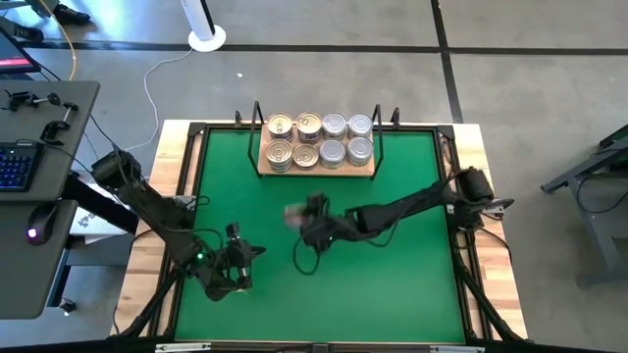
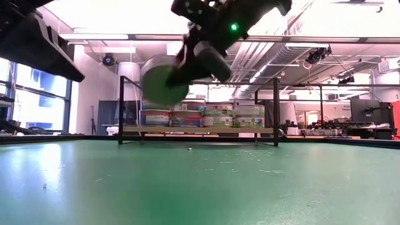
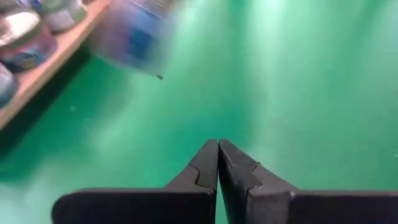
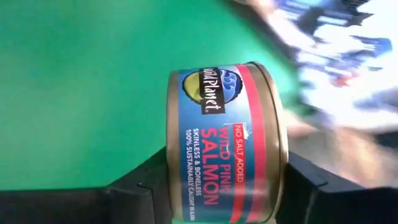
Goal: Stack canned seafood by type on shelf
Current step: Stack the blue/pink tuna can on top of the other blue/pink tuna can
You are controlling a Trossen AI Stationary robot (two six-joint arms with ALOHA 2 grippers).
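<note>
My right gripper (image 1: pixel 310 222) (image 4: pixel 227 183) is over the middle of the green mat, shut on a can of pink salmon (image 4: pixel 227 143) with a blue and red label. The same can is a blurred shape in the high view (image 1: pixel 291 215) and hangs well above the mat in the low view (image 2: pixel 164 80). The wooden shelf (image 1: pixel 316 173) stands at the far side of the mat and carries stacked cans, gold lids (image 1: pixel 281 126) on its left half and silver lids (image 1: pixel 359 126) on its right half. My left gripper (image 1: pixel 235 259) (image 3: pixel 217 152) waits shut over the near left part of the mat. My right gripper pinches the salmon can between its two fingers (image 4: pixel 146 186), one on each flat end, with the labelled side wall (image 4: pixel 211 155) facing the wrist camera. The can is lifted clear of the mat and turned on its edge, one round face (image 2: pixel 159 84) tilted toward the near side.
The green mat (image 1: pixel 392 275) covers the table inside a black frame. The shelf's black uprights (image 2: pixel 120 109) (image 2: pixel 275 111) rise at its ends. A desk with a keyboard (image 1: pixel 15 162) stands left of the table. Open mat lies between the grippers and the shelf.
</note>
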